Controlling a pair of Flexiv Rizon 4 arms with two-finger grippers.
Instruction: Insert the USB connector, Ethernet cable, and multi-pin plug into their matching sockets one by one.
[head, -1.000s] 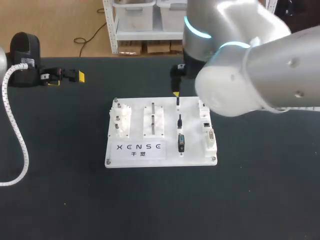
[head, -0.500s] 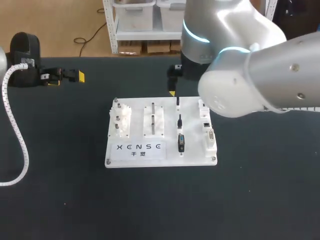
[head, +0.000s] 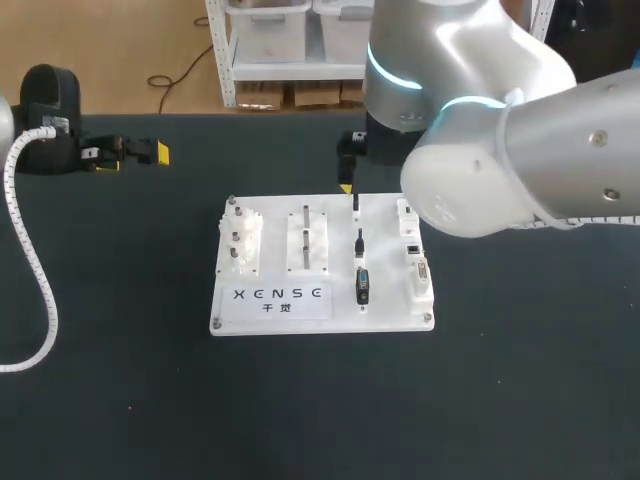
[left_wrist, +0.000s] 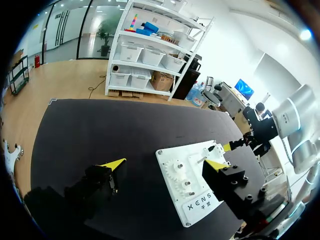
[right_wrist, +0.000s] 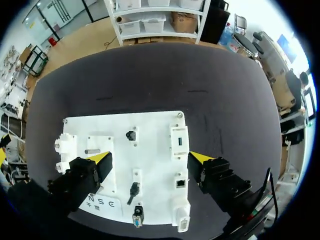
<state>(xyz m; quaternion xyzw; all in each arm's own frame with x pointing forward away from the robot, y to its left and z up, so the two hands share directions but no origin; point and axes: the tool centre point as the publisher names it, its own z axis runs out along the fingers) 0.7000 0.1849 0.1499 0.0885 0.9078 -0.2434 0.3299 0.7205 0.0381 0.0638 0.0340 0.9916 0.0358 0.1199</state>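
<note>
USB connector, Ethernet cable and multi-pin plug stand in one column on the white board, right of its middle, USB farthest from the robot and multi-pin nearest. None is plugged in: each sits apart from the socket block, a white strip along the board's right edge. Seen from the right wrist, the three sockets line up in the same order as the plugs. A printed label runs along the board's near left edge: one line of dark outlined capitals with two smaller characters under it, legible from the head camera. A gear fixture fills the board's left side, and a slotted block stands between it and the plug column. The right gripper hangs over the board's far edge, just beside the USB connector, released, its fingers spread wide with nothing between them. The bulky right arm blocks the head camera's view of the desk beyond the board's far right corner. The left gripper is also released and empty, over the desk's far left, well apart from the board. A white coiled hose trails down the left side.
</note>
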